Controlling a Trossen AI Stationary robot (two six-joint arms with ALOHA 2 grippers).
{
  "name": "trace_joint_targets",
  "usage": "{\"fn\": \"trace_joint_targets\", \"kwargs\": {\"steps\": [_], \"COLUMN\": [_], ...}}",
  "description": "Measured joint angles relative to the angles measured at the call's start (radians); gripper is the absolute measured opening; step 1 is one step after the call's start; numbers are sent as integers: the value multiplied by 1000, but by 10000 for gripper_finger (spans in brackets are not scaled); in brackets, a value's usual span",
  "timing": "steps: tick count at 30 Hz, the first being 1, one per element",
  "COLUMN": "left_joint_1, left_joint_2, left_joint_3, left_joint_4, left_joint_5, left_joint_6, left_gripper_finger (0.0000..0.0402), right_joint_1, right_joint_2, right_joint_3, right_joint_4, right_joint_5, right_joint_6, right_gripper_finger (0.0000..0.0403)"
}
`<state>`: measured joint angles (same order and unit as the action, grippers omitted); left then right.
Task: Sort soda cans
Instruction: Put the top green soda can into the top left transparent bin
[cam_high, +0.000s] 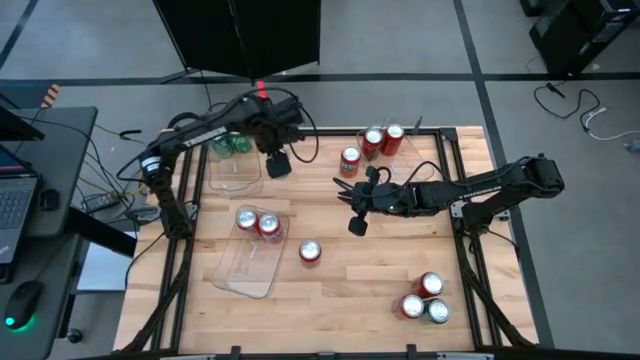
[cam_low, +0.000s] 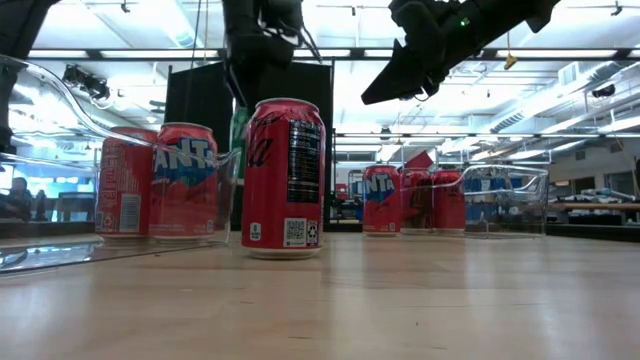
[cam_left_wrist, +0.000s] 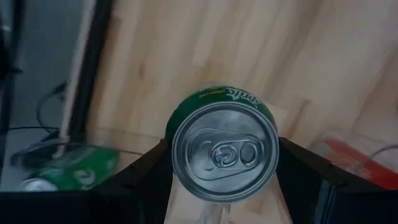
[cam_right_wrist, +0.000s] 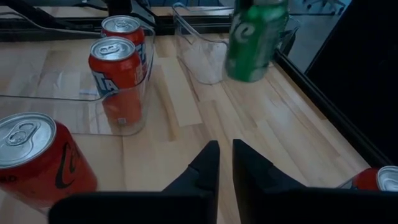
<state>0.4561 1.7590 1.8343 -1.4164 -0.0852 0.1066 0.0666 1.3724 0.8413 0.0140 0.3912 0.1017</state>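
Green can (cam_left_wrist: 224, 152) — between left gripper (cam_left_wrist: 224, 186) fingers

Wood table (cam_high: 340, 300), black frame rails, cans and clear trays on top.
Two clear trays sit left: far tray (cam_high: 236, 172) with green cans (cam_high: 232, 146) at its far end, near tray (cam_high: 247, 262) with two red cans (cam_high: 258, 222) inside. One red can (cam_high: 310, 252) stands alone on bare wood just right of near tray. Three red cans (cam_high: 374, 146) grouped at far edge, middle-right. Three cans (cam_high: 424, 299) clustered near the front right corner.
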Motion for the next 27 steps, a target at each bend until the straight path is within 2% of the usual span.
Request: {"fn": "trace_joint_targets", "kwargs": {"steps": [7,14,19,27], "left_joint_1": [52,137,201,310], "left_joint_2": [-97,-173,-246,-410], "left_joint_3": [0,-20,-138,-444], "left_joint_4": [-18,-112,-104,37], "left_joint_5": [-12,-71,-73,-73], "left_joint_6": [-46,-93,-123,-166], "left_gripper_finger": [238,238,237,237], "right_joint_1": [0,0,0,0], "right_joint_2": [0,0,0,0], "right_joint_3": [0,0,0,0], "right_joint_4": [-1,-1,-1,-1], "right_joint_5": [0,0,0,0], "right_joint_6": [0,0,0,0], "right_gripper_finger": [31,31,29,33]}}
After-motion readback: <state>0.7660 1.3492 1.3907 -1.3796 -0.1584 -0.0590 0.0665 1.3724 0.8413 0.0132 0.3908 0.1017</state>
